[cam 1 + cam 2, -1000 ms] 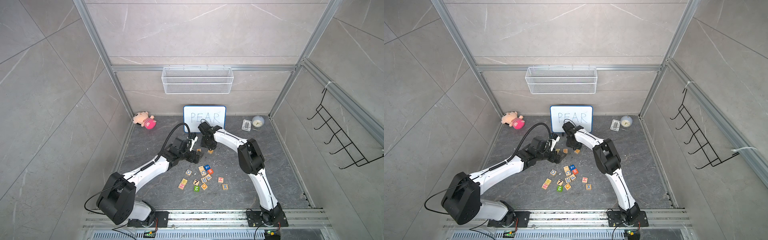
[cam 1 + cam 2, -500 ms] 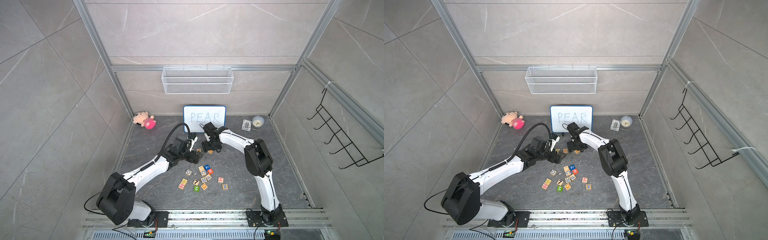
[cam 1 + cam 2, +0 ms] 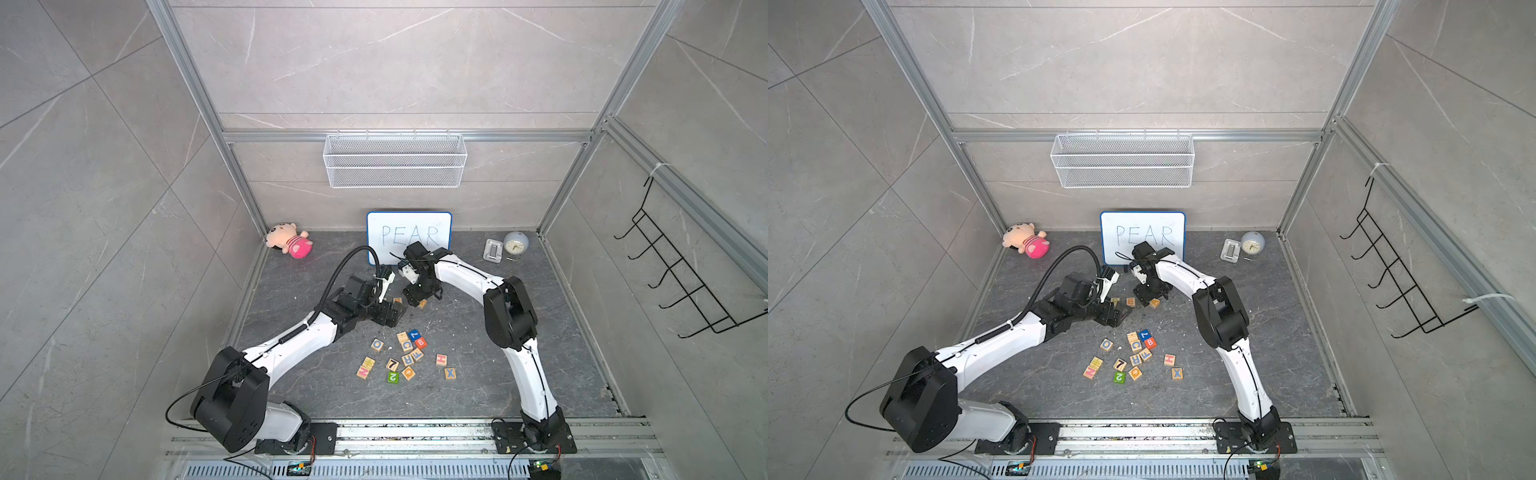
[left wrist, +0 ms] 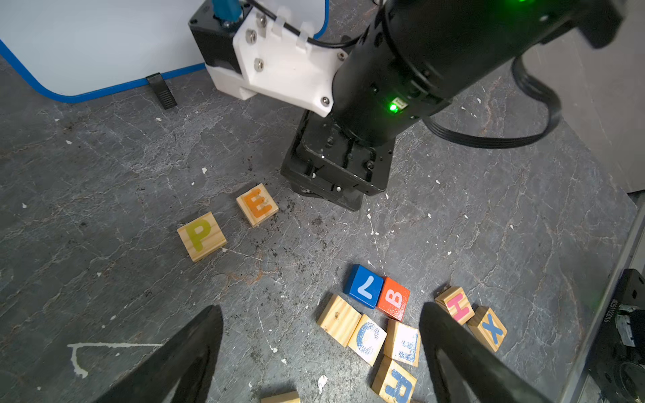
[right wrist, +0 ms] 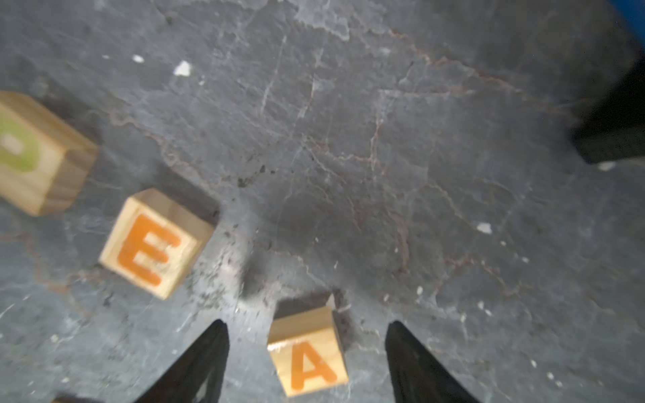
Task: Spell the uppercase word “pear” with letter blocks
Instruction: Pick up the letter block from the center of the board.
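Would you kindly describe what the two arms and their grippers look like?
The left arm and right arm have smooth white shells joined by bulky black joints. A black corrugated cable loops over the left arm. The left gripper and right gripper each carry two tapering black fingers. A white screwed bracket and a green light sit at the right wrist.

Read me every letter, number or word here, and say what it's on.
"PEAR": whiteboard
"P", yellow: P block
"E", orange: E block
"A", orange: A block
"R", blue: R block
"7", white: blue block
"B", white: red block
"C", blue: C block
"H", pink: H block
"X", blue: X block
"2", white: green block
"7", black: pale block
Too small or blurred: clock dial; the remaining blocks.
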Robot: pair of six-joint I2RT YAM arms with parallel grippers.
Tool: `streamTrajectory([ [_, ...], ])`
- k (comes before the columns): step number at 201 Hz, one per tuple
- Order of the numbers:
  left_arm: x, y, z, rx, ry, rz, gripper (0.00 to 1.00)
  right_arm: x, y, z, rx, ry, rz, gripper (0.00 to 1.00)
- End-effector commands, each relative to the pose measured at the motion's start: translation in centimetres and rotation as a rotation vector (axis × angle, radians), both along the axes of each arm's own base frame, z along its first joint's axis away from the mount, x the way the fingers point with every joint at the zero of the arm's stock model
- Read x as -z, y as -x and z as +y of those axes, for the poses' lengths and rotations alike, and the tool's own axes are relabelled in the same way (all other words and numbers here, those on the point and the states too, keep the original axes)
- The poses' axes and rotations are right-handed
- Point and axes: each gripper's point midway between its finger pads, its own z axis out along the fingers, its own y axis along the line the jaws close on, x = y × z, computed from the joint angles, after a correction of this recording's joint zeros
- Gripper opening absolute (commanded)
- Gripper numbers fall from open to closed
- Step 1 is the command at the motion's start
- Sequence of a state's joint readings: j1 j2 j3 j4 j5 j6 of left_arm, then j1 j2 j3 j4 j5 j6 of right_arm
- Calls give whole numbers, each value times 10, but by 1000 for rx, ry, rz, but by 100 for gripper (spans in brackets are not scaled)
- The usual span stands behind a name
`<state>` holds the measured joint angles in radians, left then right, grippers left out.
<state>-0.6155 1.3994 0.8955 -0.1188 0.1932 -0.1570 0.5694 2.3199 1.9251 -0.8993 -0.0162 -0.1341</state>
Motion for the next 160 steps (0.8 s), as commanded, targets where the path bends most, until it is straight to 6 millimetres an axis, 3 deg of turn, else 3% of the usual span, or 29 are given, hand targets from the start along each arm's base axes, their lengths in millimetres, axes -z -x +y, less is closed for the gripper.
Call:
streamTrajectory([
  [1,-23,-1,-6,9,51,-38,91,15,14,-4,-71,33,89,71],
  [25,-25,-1,-4,3,50,-48,91,17,15,-8,-83,50,94,69],
  [97,-26,-1,-4,4,48,-51,91,7,12,-13,-46,43,75,44],
  [119,-28,-3,-5,1,48,-53,91,2,3,-10,68,28,67,30],
  [160,-30,-5,-3,-10,34,-58,90,-13,-6,-6,387,-39,60,23],
])
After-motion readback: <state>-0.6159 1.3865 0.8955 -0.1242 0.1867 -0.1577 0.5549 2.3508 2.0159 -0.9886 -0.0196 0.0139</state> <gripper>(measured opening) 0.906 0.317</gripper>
